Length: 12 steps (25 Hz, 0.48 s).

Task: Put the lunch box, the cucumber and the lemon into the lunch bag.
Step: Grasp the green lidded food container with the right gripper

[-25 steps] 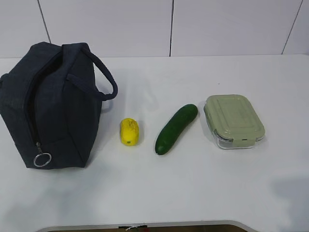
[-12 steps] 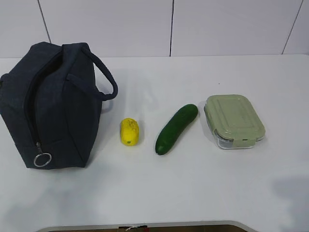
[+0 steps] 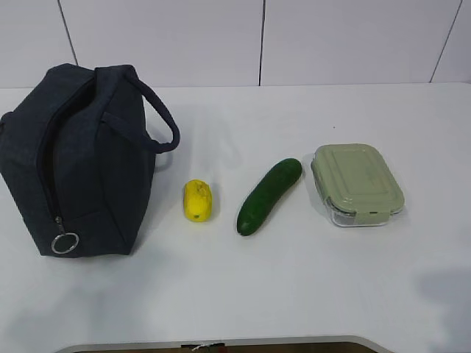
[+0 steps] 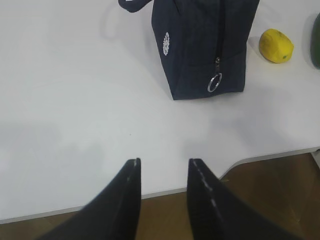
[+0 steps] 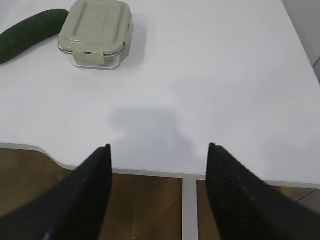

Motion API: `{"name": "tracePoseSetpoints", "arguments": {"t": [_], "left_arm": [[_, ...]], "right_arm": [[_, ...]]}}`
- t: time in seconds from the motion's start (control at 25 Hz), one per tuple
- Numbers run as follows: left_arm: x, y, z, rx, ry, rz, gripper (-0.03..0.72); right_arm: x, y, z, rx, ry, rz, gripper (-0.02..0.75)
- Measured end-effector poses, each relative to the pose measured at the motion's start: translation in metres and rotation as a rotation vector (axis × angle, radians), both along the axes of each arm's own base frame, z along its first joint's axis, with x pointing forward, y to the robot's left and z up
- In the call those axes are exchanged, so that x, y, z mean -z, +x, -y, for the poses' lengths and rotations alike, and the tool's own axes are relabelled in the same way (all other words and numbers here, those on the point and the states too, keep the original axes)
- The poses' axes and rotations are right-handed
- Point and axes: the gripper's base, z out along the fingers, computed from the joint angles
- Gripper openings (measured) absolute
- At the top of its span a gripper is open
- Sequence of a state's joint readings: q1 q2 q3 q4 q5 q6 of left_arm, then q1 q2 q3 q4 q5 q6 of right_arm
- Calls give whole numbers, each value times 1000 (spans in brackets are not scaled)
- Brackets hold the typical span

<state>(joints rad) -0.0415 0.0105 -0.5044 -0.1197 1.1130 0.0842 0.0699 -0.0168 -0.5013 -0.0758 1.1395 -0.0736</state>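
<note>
While both arms hung back over the near edge of the white surface [image 3: 294,294], neither one held anything. The left tool [image 4: 164,162] had its two dark fingers a little way apart, with only the bare surface between them. The right tool [image 5: 158,147] was spread much wider and also had nothing in it.

Past the left tool stood the lunch bag [image 4: 202,45], dark blue and boxy. Its zipper ran down the end facing the camera, and a metal ring [image 4: 214,83] hung at the bottom of it. In the exterior view the zipper looked open, and one loop handle [image 3: 158,118] stuck out to the right.

Just to the right of the bag lay the lemon [image 3: 198,200], small and yellow, with its long way pointing from the back of the surface to the front.

Near it lay the cucumber [image 3: 268,195], dark green. It lay slanted, with one end pointing to the front left and the other to the back right, close to the lunch box [image 3: 356,183] but not touching it.

The lunch box sat flat with its pale green lid on top. Its long side ran from the back to the front, well ahead of the right tool. All three things were outside the bag.
</note>
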Motion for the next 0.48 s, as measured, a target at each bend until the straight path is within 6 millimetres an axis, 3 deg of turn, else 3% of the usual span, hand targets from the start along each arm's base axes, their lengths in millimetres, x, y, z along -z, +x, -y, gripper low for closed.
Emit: {"name": "tracePoseSetpoints", "arguments": {"t": [0.24, 0.48], "left_arm": [[0, 0, 0, 0, 0, 0, 222], [0, 0, 0, 0, 0, 0, 222]], "right_arm": [[0, 2, -1, -9, 13, -13, 477], [-1, 20, -3, -4, 24, -124, 477]]}}
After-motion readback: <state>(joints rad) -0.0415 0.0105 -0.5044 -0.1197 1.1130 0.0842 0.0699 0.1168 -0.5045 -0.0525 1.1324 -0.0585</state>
